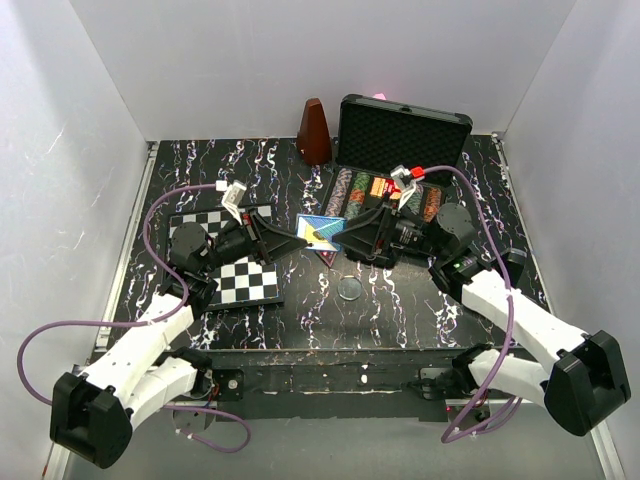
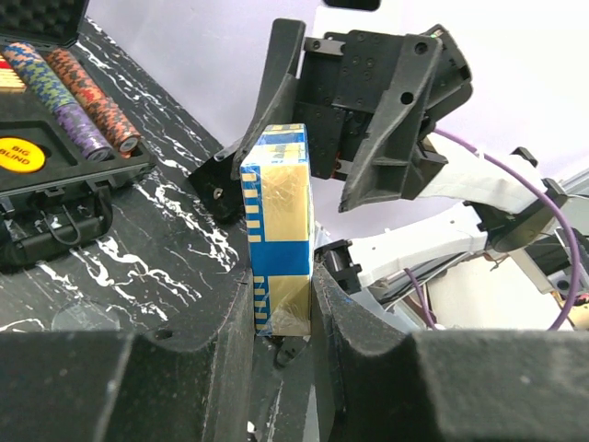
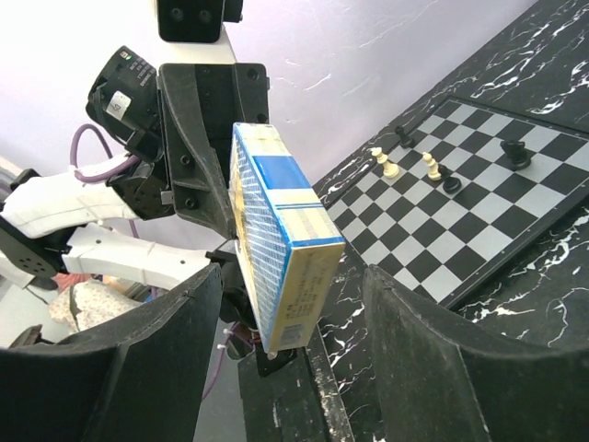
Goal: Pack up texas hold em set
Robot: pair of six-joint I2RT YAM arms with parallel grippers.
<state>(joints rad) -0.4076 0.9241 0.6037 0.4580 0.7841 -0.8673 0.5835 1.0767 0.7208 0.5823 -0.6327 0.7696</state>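
Left gripper (image 2: 281, 296) clamps card box (image 2: 279, 212) by one end; right gripper (image 3: 293, 287) straddles it wide. Release early and you drop it short of the case (image 1: 400, 135).

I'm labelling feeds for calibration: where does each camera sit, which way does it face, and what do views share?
Top external: above and behind the bases, looking down on the black marbled table; both arms show, left pincer and right pincer tip to tip.
Left wrist: facing the right pincer and open black hard case; own fingers below.
Right wrist: facing the left pincer and black-and-white chessboard; own fingers below.
Shared: all show the blue-and-yellow card box.
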